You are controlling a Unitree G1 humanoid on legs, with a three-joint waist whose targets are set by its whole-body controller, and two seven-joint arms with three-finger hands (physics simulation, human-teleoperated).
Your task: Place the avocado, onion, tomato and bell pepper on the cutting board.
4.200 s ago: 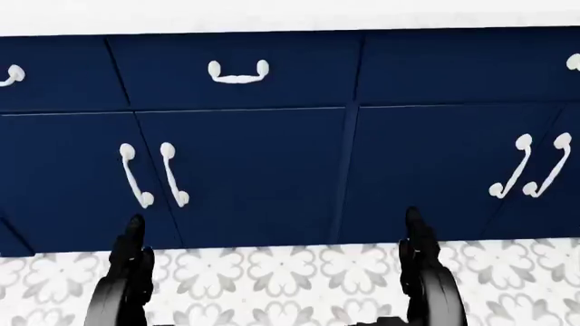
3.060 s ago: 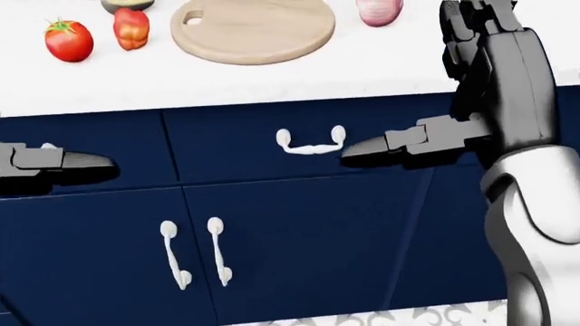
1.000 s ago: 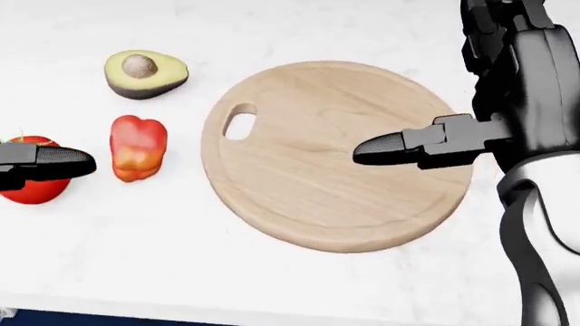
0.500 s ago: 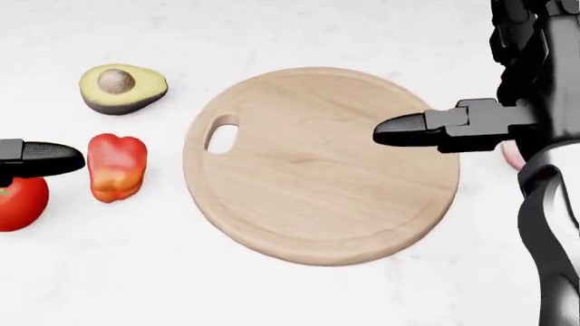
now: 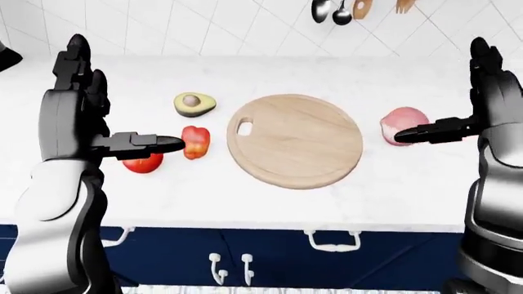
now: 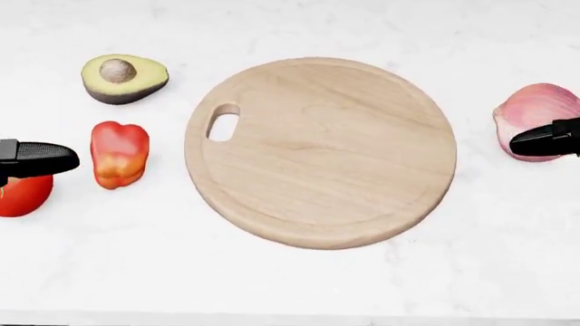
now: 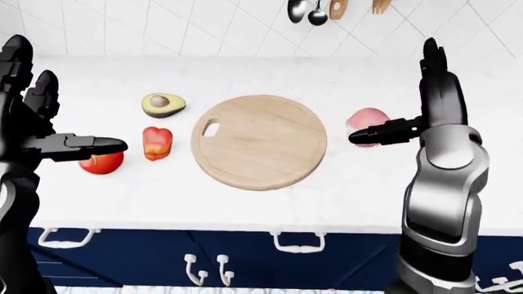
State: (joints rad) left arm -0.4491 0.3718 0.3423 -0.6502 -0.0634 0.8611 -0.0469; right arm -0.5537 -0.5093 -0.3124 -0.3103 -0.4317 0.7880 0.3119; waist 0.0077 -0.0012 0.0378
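Observation:
A round wooden cutting board [image 6: 321, 153] lies bare on the white counter. Left of it sit a halved avocado [image 6: 124, 78], a red bell pepper [image 6: 119, 153] and, farthest left, a tomato [image 6: 20, 195]. A pinkish onion [image 6: 536, 117] rests to the board's right. My left hand [image 5: 114, 104] is raised and open above the counter, its thumb over the tomato and reaching toward the pepper. My right hand [image 7: 400, 98] is also upright and open, and its thumb crosses the onion without gripping it.
White tiled wall at the top of the eye views, with hanging utensils [image 5: 335, 9]. The counter's near edge [image 5: 262, 225] runs above dark blue cabinets with white handles [image 5: 331, 244].
The camera has risen from the cabinet doors to the counter. In the last half second my right hand has moved right, off the board to the onion, which now shows mostly.

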